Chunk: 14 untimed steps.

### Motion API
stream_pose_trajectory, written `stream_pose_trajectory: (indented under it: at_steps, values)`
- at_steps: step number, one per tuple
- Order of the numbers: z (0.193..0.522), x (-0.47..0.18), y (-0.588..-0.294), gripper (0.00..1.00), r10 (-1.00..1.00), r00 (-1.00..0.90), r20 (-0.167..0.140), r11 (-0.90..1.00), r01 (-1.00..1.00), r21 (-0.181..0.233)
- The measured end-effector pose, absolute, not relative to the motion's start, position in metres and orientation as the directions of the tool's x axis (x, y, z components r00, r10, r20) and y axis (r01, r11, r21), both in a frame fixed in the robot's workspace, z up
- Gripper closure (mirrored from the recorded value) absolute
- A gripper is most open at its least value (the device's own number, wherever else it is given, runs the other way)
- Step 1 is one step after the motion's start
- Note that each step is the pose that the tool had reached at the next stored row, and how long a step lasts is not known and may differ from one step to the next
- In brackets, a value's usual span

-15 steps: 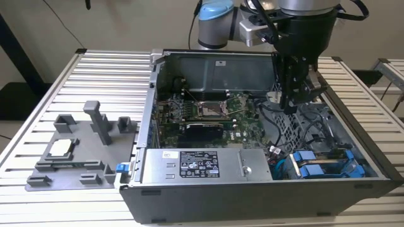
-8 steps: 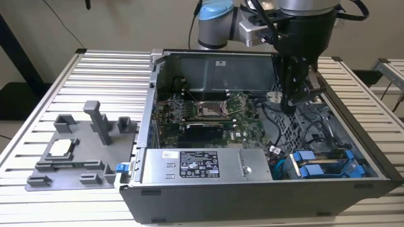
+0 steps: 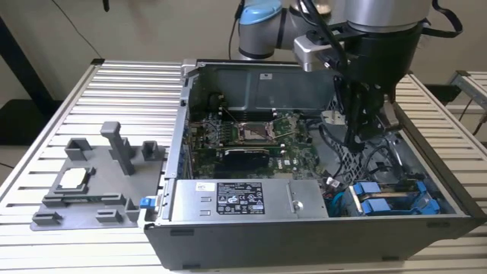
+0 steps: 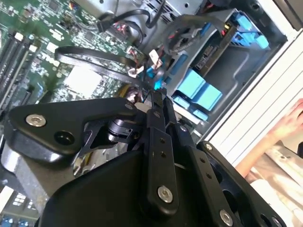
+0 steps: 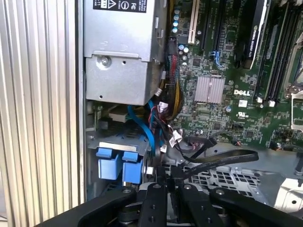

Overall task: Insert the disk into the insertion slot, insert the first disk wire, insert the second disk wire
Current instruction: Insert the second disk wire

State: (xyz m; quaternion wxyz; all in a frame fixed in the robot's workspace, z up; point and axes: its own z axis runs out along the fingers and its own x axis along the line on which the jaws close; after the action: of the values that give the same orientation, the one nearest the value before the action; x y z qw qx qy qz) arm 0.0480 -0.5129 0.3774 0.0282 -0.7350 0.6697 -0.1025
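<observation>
Now my pincer [image 4: 157, 97] pinches the black wire [image 5: 141, 126] at its end, low beside the drive cage [image 5: 111, 142], presumably to line its plug with the seated blue-fronted drives [image 5: 110, 164]

We record a ribbed aluminium table [image 3: 129, 85] built of parallel slats. Two items rest directly on it. An open grey computer case [image 3: 304, 240] lies on its side, taking up the middle and the exterior view's right and reaching close to the near edge. A grey fixture plate [image 3: 76, 220] lies flat just beside the case, toward the table's edge at the exterior view's left.
</observation>
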Motion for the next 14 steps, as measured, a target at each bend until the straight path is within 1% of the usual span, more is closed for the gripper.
stream_pose_trajectory:
  at_steps: [6,14]
  values:
    - [0.375,0.054,-0.534,0.84,-0.991,0.082,0.105,-0.100,-0.979,-0.178]
    - [0.373,0.076,-0.545,0.84,-0.992,0.083,0.092,-0.098,-0.980,-0.173]
